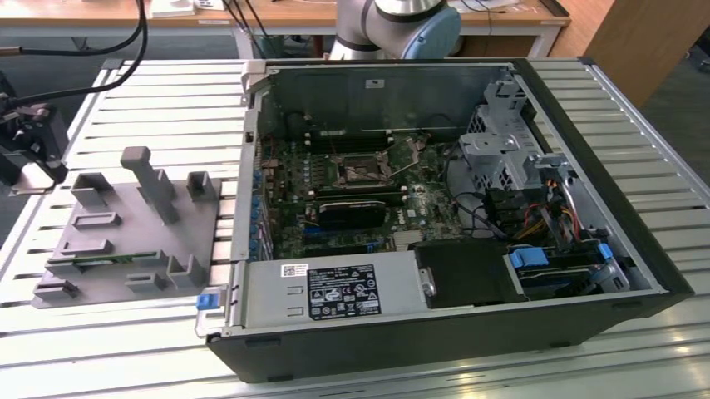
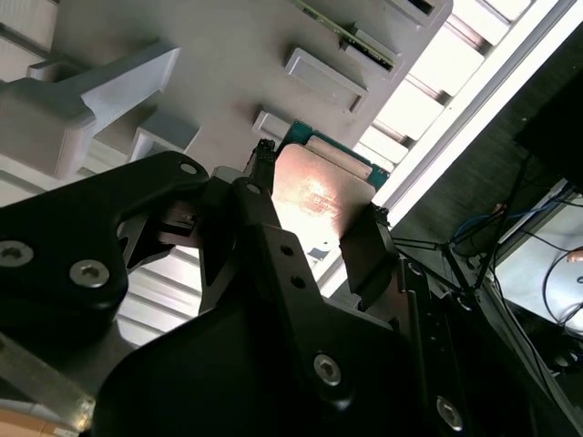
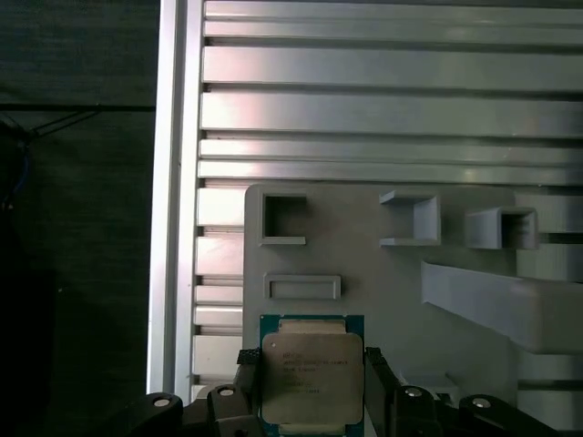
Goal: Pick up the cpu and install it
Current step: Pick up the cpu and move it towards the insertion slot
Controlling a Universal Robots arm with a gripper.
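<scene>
Clasping cpu (image 3: 312, 381) by two edges, gripper (image 3: 311, 369) clenched on it at tray (image 3: 455, 300) corner on bench (image 3: 364, 109); clearly lifted. Socket (image 1: 364, 173) looks empty; install remains.

No legible txt. Faint print lines on the cpu (image 3: 312, 369) lid in the first wrist view: too small to read. Exterior view: white barcode sticker (image 1: 294, 270) & black label (image 1: 344, 293) w/ symbols on the power supply (image 1: 266, 309), near side of case: unreadable.
</scene>
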